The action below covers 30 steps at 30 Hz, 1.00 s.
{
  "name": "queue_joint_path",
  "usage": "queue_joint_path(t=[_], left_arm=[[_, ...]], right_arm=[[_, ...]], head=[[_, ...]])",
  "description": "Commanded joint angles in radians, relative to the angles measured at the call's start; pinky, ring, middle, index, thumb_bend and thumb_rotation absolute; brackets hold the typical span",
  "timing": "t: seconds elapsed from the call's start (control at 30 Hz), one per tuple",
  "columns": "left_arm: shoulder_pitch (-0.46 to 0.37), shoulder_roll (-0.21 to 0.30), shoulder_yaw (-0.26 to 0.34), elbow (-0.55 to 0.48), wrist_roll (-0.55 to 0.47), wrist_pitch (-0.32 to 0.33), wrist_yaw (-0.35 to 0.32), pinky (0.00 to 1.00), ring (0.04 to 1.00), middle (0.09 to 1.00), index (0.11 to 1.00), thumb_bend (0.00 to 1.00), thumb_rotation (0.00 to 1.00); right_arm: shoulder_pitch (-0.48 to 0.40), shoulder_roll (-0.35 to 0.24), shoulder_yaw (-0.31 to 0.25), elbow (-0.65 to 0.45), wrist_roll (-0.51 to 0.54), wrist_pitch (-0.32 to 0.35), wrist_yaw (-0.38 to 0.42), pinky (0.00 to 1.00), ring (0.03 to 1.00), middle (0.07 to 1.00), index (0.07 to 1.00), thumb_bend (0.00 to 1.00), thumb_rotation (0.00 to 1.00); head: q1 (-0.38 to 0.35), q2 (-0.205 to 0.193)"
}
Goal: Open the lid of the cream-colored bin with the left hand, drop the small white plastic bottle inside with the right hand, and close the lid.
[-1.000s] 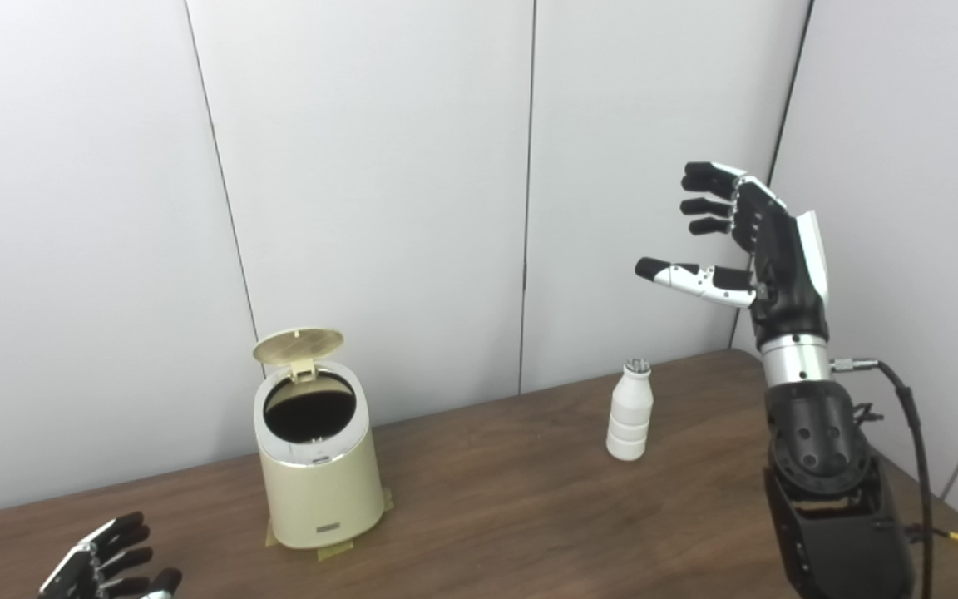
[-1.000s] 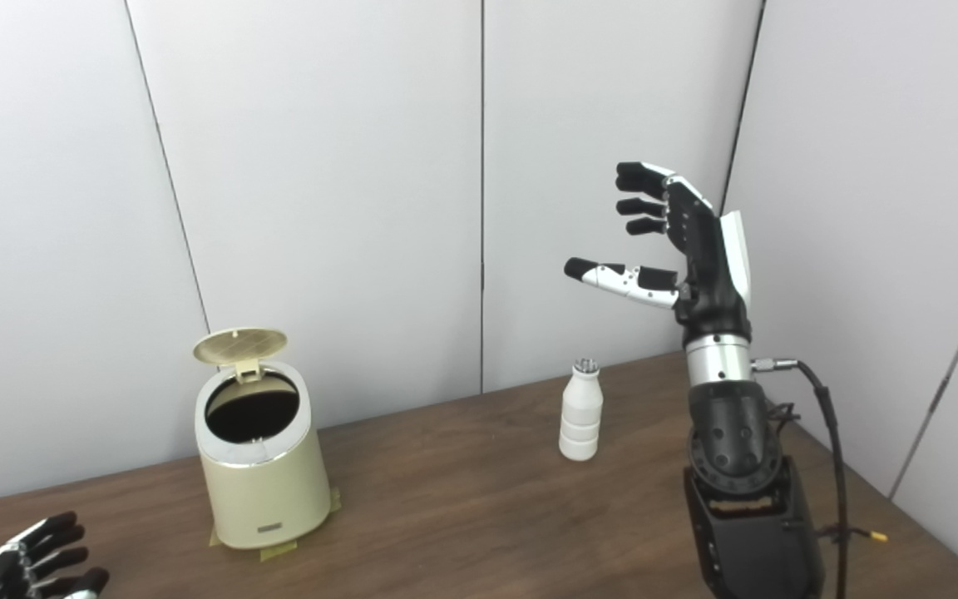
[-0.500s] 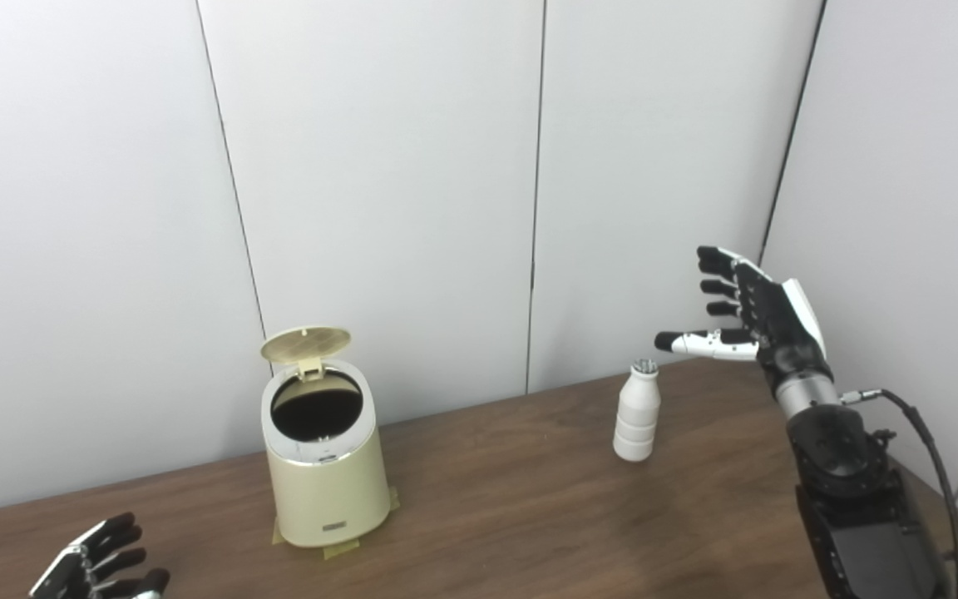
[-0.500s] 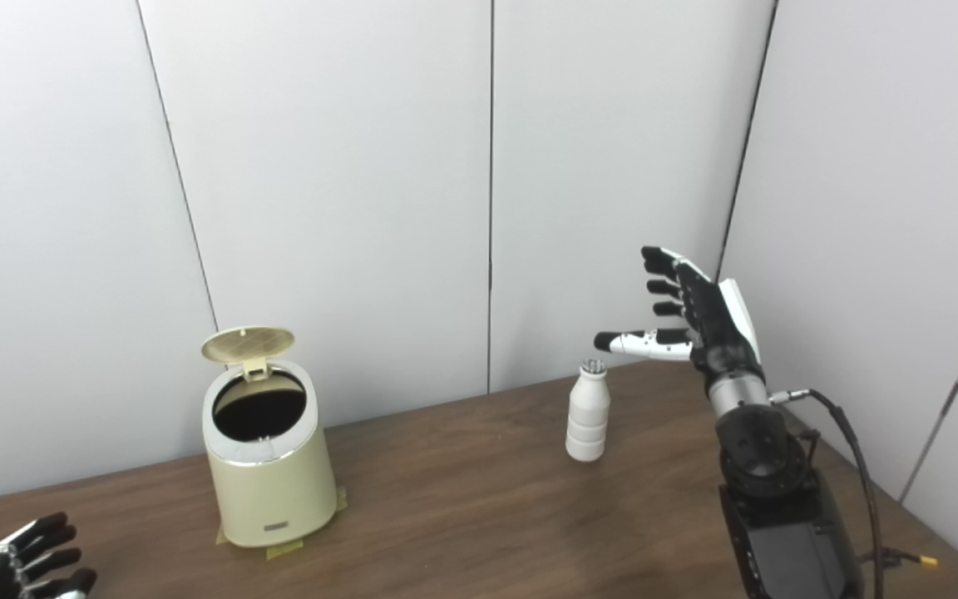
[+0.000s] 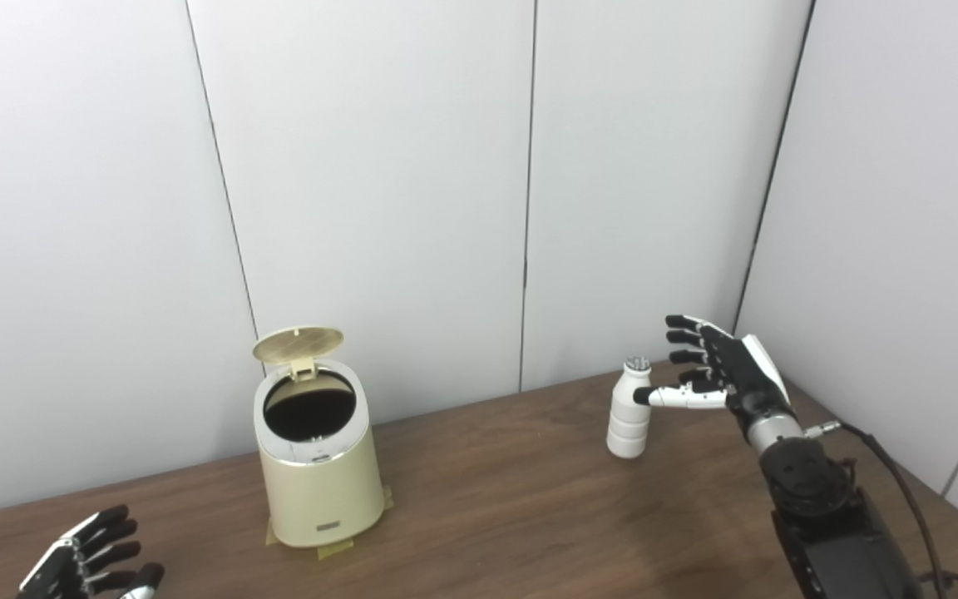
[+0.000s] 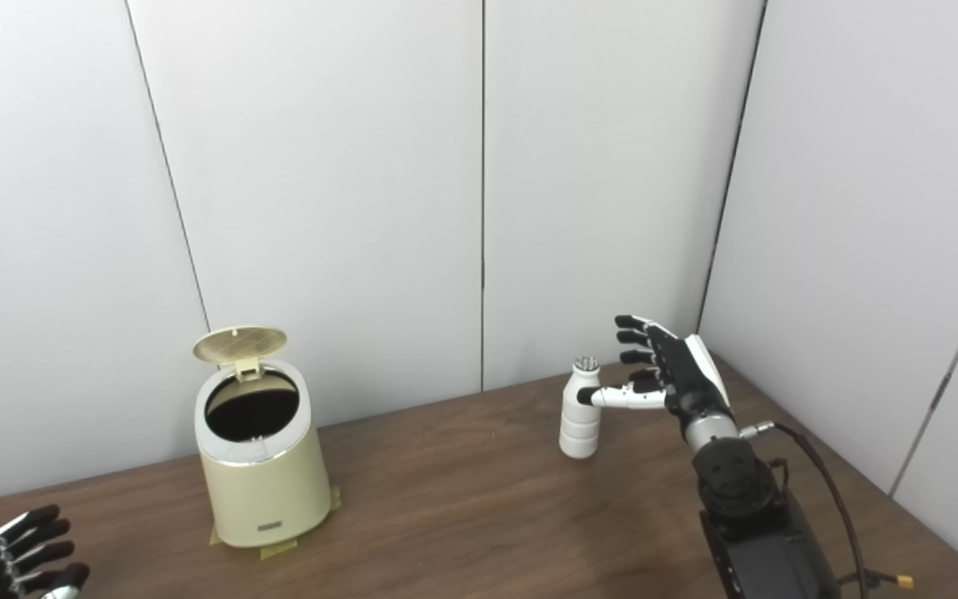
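- My right hand (image 5: 724,370) is spread wide and holds nothing; its fingers (image 5: 683,337) are splayed apart and the thumb (image 5: 678,398) reaches out sideways.
- The small white bottle (image 5: 629,409) stands upright on the worktop (image 5: 529,507), just beside the thumb tip, on the thumb side of my right hand. I cannot tell whether the thumb tip touches the bottle's neck or stops just short of it.
- The fingers sit above and beyond the bottle's silver cap (image 5: 636,363), apart from it.
- My right forearm (image 5: 828,516) rises from below the hand, with a black cable (image 5: 895,482) trailing from the wrist on the side away from the bottle.
- The cream-colored bin (image 5: 317,453) stands well apart from my right hand, far past the bottle on the thumb side. It is upright, and bits of tape (image 5: 333,549) show at its base.
- The bin's lid (image 5: 298,344) is tipped up on its hinge at the far side, so the dark opening (image 5: 309,411) faces upward.
- My left hand (image 5: 84,566) is low over the near worktop edge, near the bin and on the side of it away from the bottle. Its fingers are apart and it grips nothing; it touches neither bin nor lid.
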Motion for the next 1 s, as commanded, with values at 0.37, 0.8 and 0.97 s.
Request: queue_joint_path(t=[0.37, 0.8, 0.97], left_arm=[[-0.028, 0.010, -0.001, -0.062, 0.003, 0.012, -0.011, 0.64, 0.725, 0.770, 0.804, 0.54, 0.11], [-0.017, 0.008, -0.003, -0.085, 0.013, 0.038, -0.016, 0.61, 0.708, 0.756, 0.796, 0.55, 0.09], [-0.016, 0.011, -0.005, -0.091, 0.031, 0.044, -0.013, 0.62, 0.708, 0.755, 0.784, 0.55, 0.09]], right_arm=[[-0.051, -0.004, 0.029, 0.117, -0.001, -0.099, -0.035, 0.68, 0.770, 0.832, 0.819, 0.78, 0.07], [-0.098, 0.027, 0.071, 0.259, -0.041, -0.207, -0.128, 0.63, 0.729, 0.795, 0.794, 0.78, 0.08], [-0.115, 0.048, 0.066, 0.283, -0.028, -0.223, -0.154, 0.62, 0.715, 0.785, 0.786, 0.77, 0.04]], head=[[-0.003, 0.003], [0.002, 0.005], [0.000, 0.006]])
